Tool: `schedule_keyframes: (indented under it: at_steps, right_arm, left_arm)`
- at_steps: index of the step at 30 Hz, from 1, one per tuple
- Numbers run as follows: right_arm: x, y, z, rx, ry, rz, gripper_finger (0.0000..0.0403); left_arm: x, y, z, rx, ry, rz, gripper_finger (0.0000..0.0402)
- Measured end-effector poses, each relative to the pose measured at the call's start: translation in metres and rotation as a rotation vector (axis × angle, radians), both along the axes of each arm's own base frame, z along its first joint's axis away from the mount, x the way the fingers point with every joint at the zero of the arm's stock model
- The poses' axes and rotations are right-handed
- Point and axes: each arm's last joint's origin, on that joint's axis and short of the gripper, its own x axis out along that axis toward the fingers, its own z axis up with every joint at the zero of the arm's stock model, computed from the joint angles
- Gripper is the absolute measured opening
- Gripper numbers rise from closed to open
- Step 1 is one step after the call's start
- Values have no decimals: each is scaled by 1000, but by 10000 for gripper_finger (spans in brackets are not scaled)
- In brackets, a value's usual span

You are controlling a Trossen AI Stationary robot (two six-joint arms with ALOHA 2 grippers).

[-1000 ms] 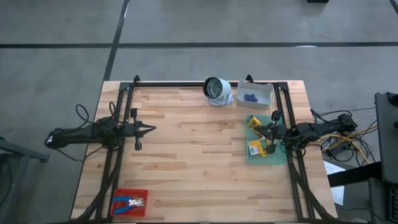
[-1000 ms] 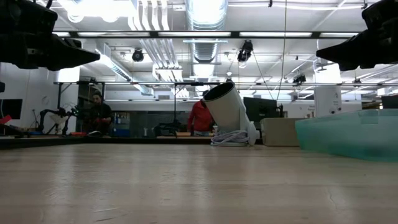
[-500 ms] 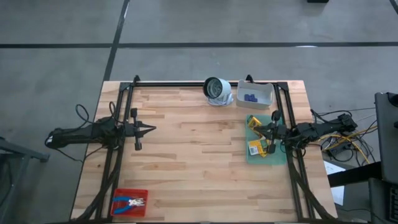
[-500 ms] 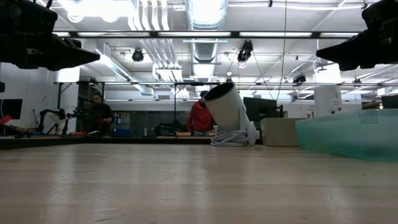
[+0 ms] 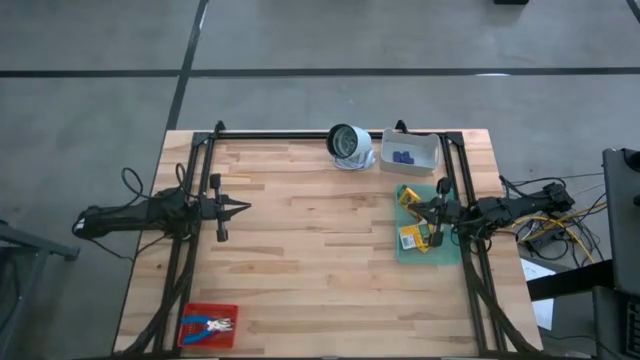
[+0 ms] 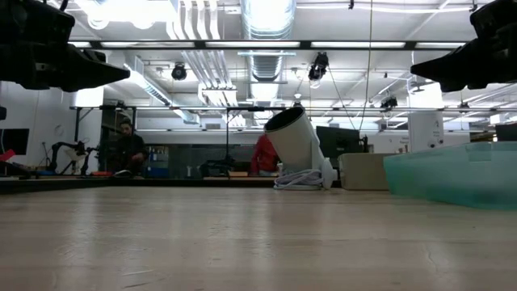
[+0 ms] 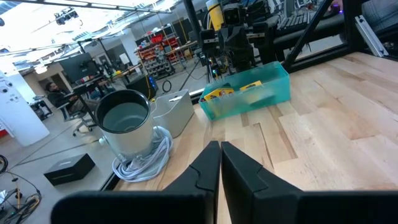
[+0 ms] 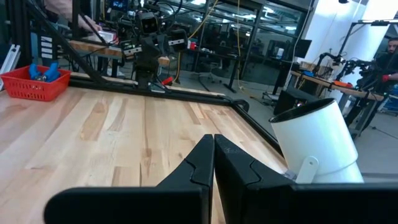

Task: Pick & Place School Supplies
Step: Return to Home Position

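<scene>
Crayon boxes (image 5: 408, 238), two of them showing yellow, lie inside the green bin (image 5: 440, 252) on the tabletop (image 5: 320, 250), and the right arm (image 5: 490, 212) reaches over that bin with its jaws pressed together on nothing. Tiny purple pieces (image 5: 403, 156) sit in the white bin (image 5: 425, 142) just beside one short end of the green bin, while the blue-handled scissors (image 5: 215, 324) lie in the red tray (image 5: 190, 312) at the corner farthest from the green bin. Well apart from the green bin, the left arm (image 5: 150, 213) hangs above the wood, jaws likewise closed and empty.
</scene>
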Motion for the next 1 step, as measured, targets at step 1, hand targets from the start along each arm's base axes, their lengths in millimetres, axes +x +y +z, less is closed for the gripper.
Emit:
schedule_keyframes:
  at_steps: [1]
  right_arm:
    - [0, 0, 0, 0, 0, 0, 8]
  left_arm:
    - [0, 0, 0, 0, 0, 0, 19]
